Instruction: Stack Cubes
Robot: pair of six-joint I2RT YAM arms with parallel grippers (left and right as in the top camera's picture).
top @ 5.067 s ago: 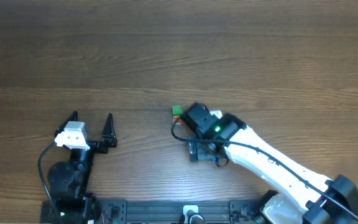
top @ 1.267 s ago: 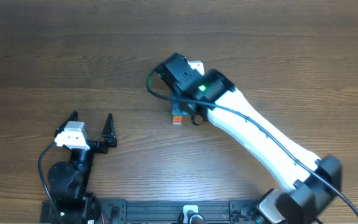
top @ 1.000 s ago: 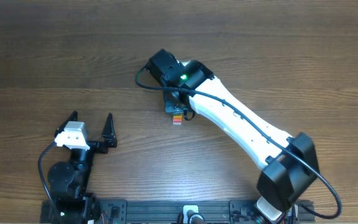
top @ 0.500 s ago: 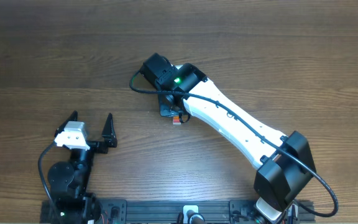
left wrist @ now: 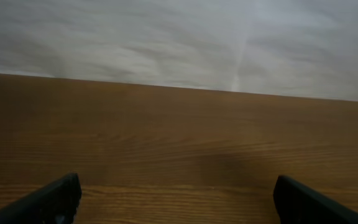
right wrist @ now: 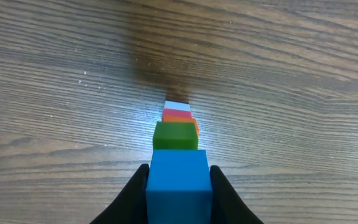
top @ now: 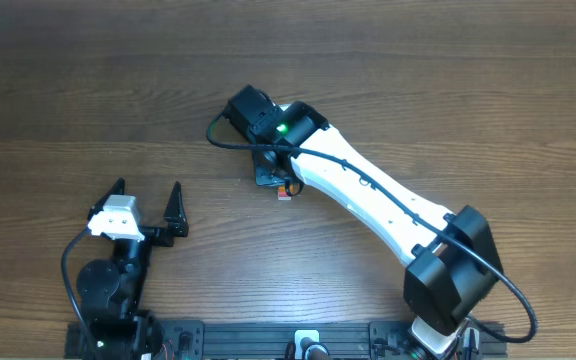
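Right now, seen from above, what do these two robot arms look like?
The right arm has long white shells between chunky black joints, a small green light near its wrist and a thin black cable looping out. The left arm is mostly black with a white block by its tool, which has two pointed black fingers.

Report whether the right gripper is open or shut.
Shut on the blue cube: the right gripper has both fingers pressed against its sides, above the green cube.
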